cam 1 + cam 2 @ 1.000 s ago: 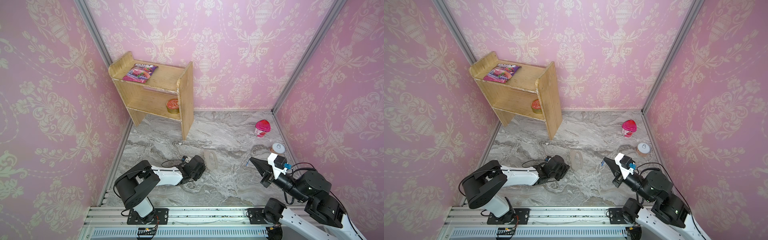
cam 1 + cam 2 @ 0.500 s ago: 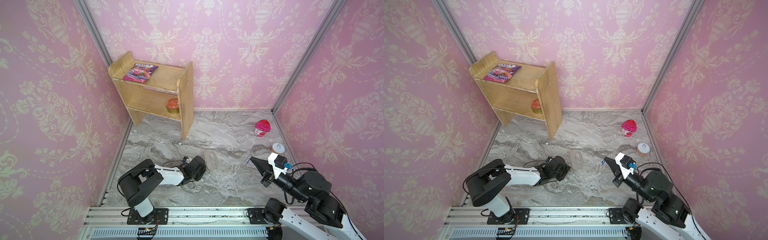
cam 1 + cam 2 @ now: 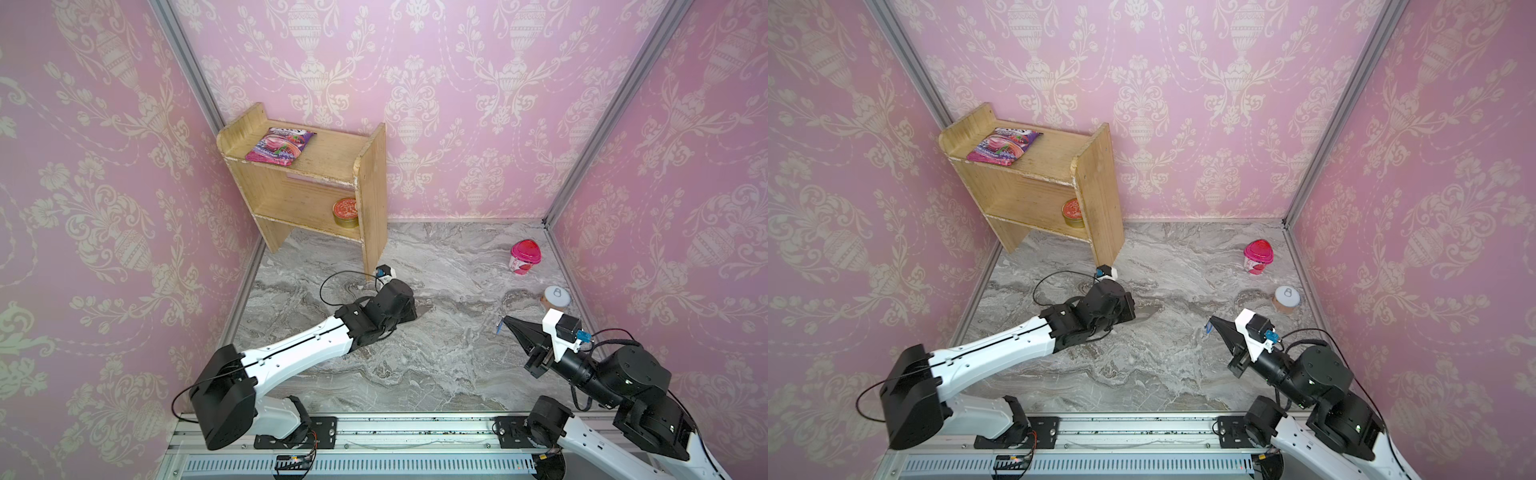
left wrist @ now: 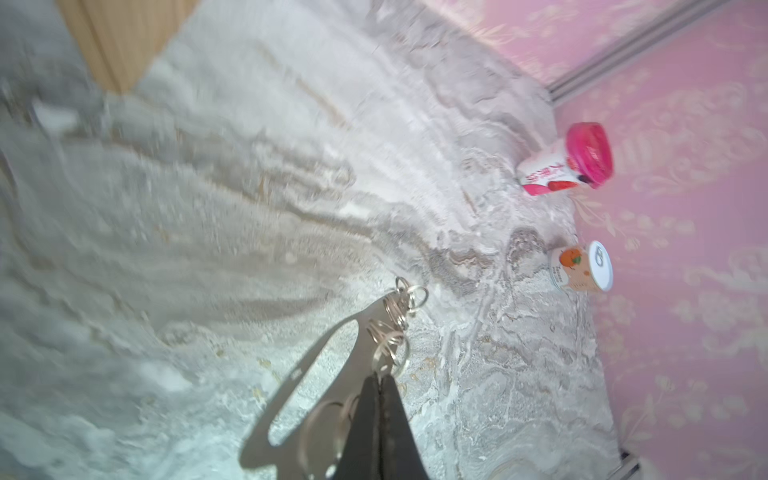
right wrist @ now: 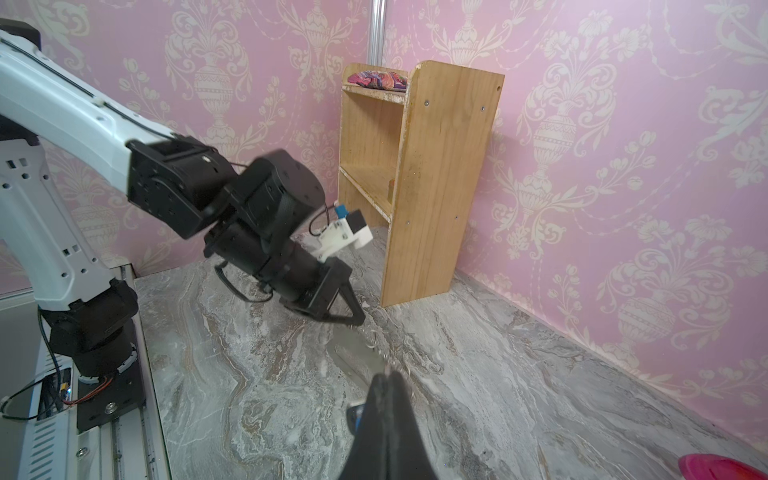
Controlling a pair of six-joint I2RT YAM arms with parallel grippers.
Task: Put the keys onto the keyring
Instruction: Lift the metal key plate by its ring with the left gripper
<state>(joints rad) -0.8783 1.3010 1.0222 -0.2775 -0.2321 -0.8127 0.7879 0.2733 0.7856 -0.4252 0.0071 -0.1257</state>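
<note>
left fingers [image 4: 361,419] pinching keyring [image 4: 286,461] edge, right fingers [image 5: 388,428] clamping keys [image 5: 355,415]

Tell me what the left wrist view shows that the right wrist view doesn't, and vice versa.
Left wrist only: the small can, and the left pincer clamped on the keyring's ringed edge, seen close. Right wrist only: the keys' blue tag in the shut right pincer, and most of the left arm. Both: the keyring and the marble floor.
</note>
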